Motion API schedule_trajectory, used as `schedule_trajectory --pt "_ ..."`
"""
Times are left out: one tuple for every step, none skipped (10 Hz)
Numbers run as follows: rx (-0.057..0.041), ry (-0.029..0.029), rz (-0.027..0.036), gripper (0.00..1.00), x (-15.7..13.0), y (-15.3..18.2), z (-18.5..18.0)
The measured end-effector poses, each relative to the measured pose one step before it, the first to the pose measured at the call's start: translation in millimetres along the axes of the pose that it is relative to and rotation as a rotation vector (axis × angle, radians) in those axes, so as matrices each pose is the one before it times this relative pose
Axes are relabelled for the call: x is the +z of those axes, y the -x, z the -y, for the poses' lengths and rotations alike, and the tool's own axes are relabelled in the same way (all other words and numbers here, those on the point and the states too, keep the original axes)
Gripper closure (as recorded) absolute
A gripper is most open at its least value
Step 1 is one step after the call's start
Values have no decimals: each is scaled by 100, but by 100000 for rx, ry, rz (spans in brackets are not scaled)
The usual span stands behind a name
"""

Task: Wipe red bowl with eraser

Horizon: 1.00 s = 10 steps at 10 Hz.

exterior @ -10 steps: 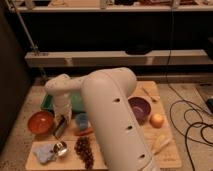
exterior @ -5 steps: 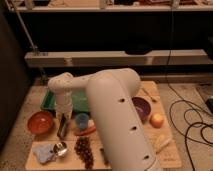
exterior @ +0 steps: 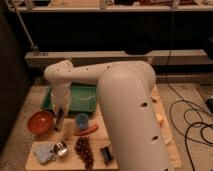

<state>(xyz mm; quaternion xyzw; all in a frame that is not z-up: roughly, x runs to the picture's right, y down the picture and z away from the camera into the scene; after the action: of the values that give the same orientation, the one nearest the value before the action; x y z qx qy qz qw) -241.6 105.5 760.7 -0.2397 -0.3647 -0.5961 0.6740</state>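
Red bowl point(exterior: 40, 121) sits just beside the downward-pointing claw point(exterior: 59, 119).

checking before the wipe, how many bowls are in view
1: the red bowl at front left, just left of the gripper. The arm may hide others.

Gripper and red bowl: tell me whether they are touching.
They are not touching. In the camera view the gripper hangs just beside the rim of the red bowl, clear of it.
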Motion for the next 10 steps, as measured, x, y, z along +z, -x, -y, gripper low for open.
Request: schedule_trajectory --pt "-1433 -1194 -1849 100 -1557 265 334" --pt "-2084 -1758 -2194 100 -1642 -180 614" --pt "-2549 -2091 -1632 100 -1694 -163 1128" --pt "-5035 -3463 -1510 100 -2383 -67 1733" --pt "-5178 -4072 -1011 100 -2209 -316 1303" --pt "-2454 -1920 -566 100 -1204 -255 411" --pt "-2035 -1555 -536 100 -842 -165 526" --pt "-737 -275 155 100 -14 56 289" --pt "-16 -73 -37 100 -26 -1 29" --pt "72 11 -22 100 -10 -15 -43"
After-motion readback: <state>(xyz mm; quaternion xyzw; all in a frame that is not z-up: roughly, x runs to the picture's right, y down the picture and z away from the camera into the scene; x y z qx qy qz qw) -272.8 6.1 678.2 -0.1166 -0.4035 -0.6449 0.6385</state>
